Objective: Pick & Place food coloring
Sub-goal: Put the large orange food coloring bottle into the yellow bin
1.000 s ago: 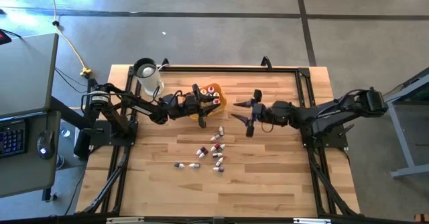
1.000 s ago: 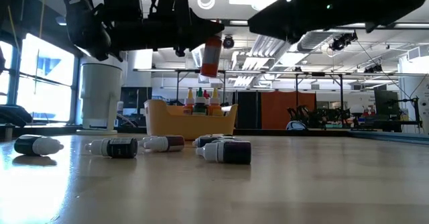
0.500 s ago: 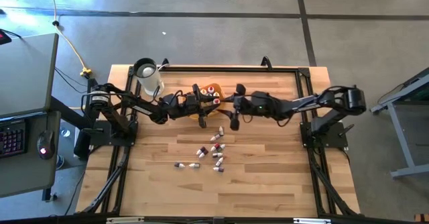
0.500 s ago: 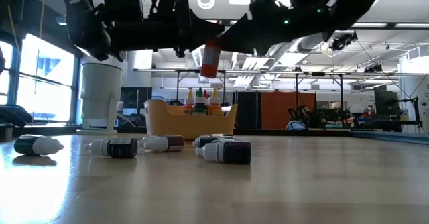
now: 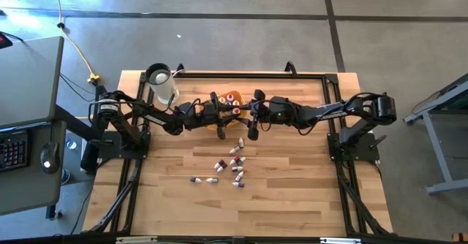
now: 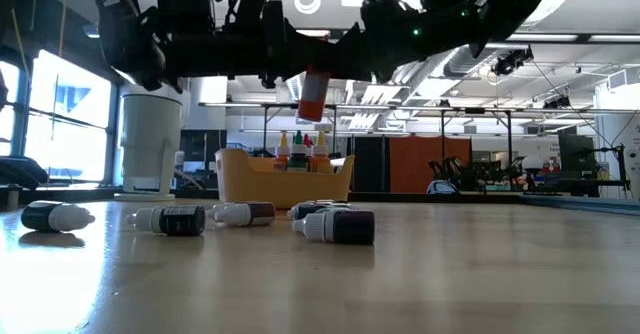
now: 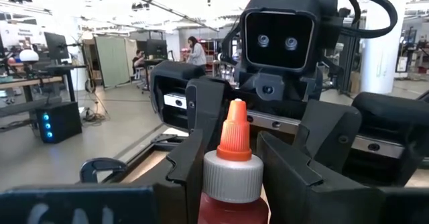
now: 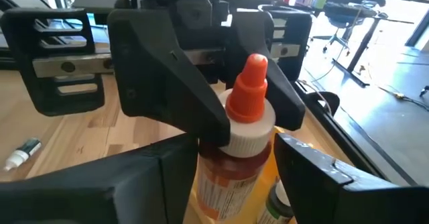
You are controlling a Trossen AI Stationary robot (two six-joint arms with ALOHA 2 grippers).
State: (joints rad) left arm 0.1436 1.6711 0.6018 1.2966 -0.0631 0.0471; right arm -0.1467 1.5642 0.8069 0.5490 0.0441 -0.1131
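A red food coloring bottle (image 7: 231, 197) with a white cap and orange tip hangs above the yellow-orange tray (image 5: 238, 111), which holds a few upright bottles (image 6: 300, 149). My left gripper (image 7: 231, 158) is shut on it. My right gripper (image 8: 234, 177) faces it from the table's right, open, with one finger on each side of the bottle's body (image 8: 224, 177). A gap shows at one finger. Several more food coloring bottles (image 5: 230, 165) lie on their sides on the wood nearer the front. My left gripper pinches the bottle's upper body just under the white cap (image 7: 232, 177) between its two fingers (image 8: 194, 110). The fingers come level from the table's left. The bottle stands upright, tip up, lifted clear above the tray, its labelled body (image 6: 313, 94) hanging below the fingers.
A white jug (image 5: 162, 85) stands at the far left of the table. The loose bottles (image 6: 335, 224) lie scattered in front of the tray. Open wood stretches along the near half and right side of the table (image 5: 307, 193).
My right gripper has travelled toward the table's left, up to the bottle held by my left gripper, and now straddles it with its fingers. The left gripper and the bottle have stayed where they were.
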